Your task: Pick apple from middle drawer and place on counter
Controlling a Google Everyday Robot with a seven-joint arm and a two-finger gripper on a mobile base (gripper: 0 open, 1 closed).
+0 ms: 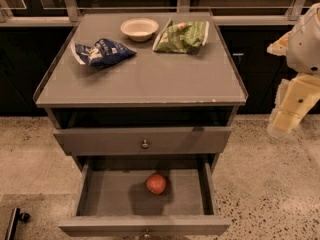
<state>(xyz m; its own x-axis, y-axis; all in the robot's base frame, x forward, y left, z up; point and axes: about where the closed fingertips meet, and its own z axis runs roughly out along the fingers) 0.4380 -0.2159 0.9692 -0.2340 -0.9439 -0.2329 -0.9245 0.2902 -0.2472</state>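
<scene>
View: camera view, the only 1 I have, looking at the cabinet from the front and above.
Apple [156, 183]: on the floor of the middle drawer [95, 194], about mid-width, nearer the back than the front, touching no wall.
Middle drawer: pulled out and open from above, below the shut top drawer [100, 141].
Gripper [290, 109]: at the right edge of the view, outside the cabinet, about level with the counter's front edge, well apart from the apple.
Gripper state: it stands fully open. It does not have the apple.
Key relation: the apple lies below the gripper and toward the left of the view, beyond the drawer's right wall.
Long axis: none, since the apple is round. I judge any approach from above would serve.
Counter [150, 79]: front half bare. A bowl [139, 28], a blue bag [102, 52] and a green bag [182, 36] sit toward the back.
Next move, my judgement: travel left over the open drawer, then descend clear of the top drawer's front.
</scene>
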